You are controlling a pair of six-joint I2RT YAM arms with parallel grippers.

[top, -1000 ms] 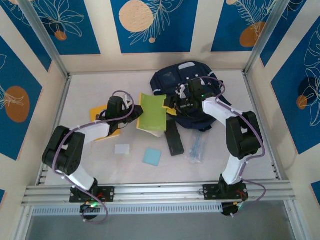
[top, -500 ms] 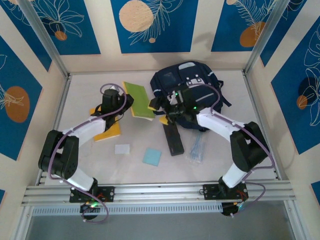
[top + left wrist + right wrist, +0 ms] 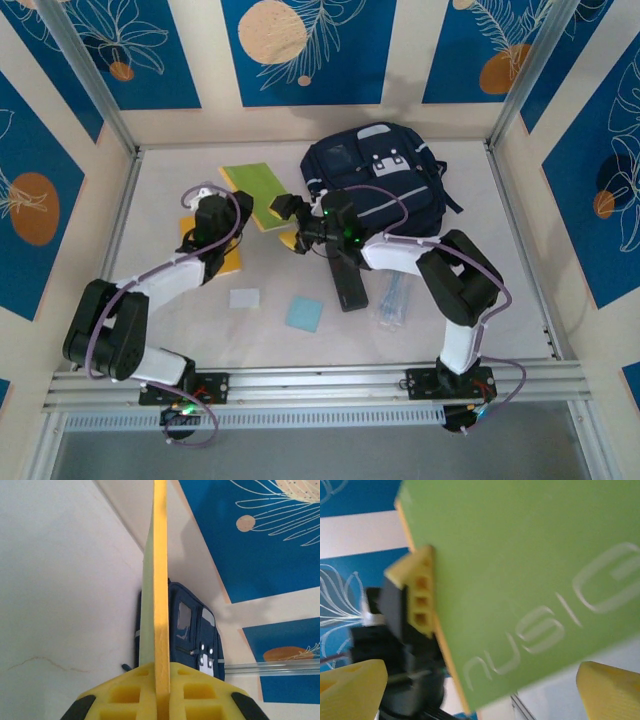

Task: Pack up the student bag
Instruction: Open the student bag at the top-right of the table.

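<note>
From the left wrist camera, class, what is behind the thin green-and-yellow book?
The navy-blue fabric backpack lies behind the thin green-and-yellow book. The book's upright edge covers a strip of the bag, so that part cannot be seen.

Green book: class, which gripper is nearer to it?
Left. The left gripper is shut on an edge of the green book; the right gripper hangs open just beside it, on the student bag side, not gripping.

The left arm (image 3: 165, 275) and right arm (image 3: 455, 280) combine white link covers with black joint housings; purple cables (image 3: 207, 187) loop along each. Fingers (image 3: 210, 677) are yellow moulded plastic with open square recesses.
</note>
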